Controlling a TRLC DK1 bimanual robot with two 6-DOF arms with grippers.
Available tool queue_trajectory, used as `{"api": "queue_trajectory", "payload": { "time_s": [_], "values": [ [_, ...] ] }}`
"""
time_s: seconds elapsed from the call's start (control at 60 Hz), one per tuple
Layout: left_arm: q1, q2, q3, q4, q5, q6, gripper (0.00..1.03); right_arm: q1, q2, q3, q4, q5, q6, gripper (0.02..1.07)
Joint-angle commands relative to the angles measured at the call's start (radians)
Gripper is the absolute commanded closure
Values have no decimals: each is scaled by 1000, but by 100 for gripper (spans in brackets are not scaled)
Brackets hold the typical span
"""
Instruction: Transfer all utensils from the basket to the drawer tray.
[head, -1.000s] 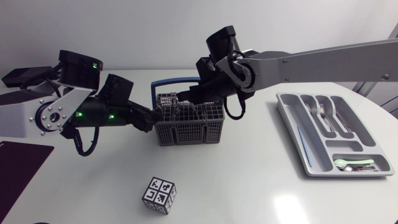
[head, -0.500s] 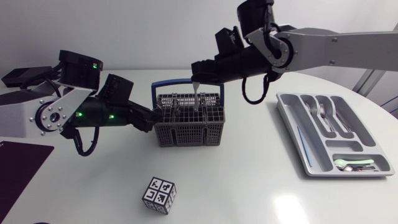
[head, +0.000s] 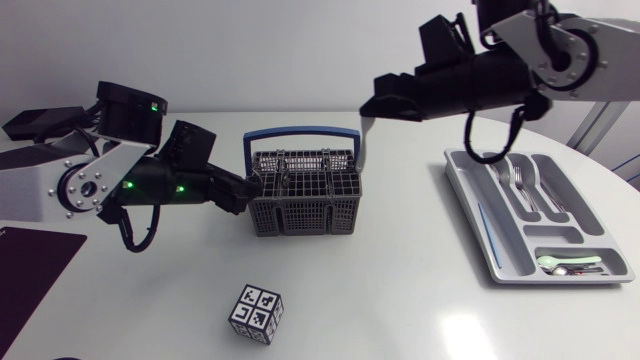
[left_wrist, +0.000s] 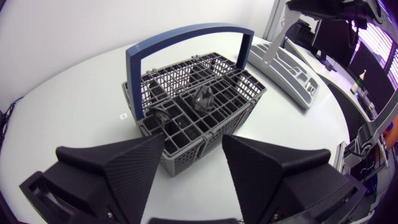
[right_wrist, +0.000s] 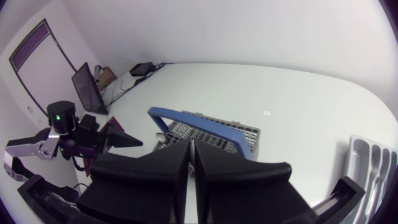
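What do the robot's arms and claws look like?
The left arm and right arm have silver-grey links with black joints and looping black cables. Green lights dot the left one. The left gripper and right gripper each have two broad black wedge fingers.

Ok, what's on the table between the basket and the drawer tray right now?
Nothing: the head view shows bare table between the basket and the drawer tray. Only the right gripper, shut on a utensil, hangs above, near the basket.

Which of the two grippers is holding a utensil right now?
The right gripper, high above the table, pinches a thin silver utensil between its fingers. The left gripper sits open at the basket, holding no utensil.
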Motion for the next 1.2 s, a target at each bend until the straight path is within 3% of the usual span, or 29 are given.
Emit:
{"api": "queue_trajectory", "payload": {
  "time_s": [0.0,0.233,0.517,0.8,1.15,1.183],
  "values": [
    [-16,-15,24,-12,-8,-14,38,-35,-70,-65,-60,41,-88,101],
    [-70,-21,50,-34,-65,-20,38,-236,-219,-221,-227,134,-343,101],
    [-87,-36,59,-57,-97,-22,38,-600,-294,-425,-238,176,-694,101],
    [-93,-67,51,-83,-112,-22,38,-884,-207,-537,-34,228,-966,101],
    [-87,-113,32,-106,-112,-22,38,-943,-89,-663,255,354,-1075,101],
    [-87,-116,30,-107,-112,-22,38,-945,-75,-663,258,357,-1079,97]
  ]
}}
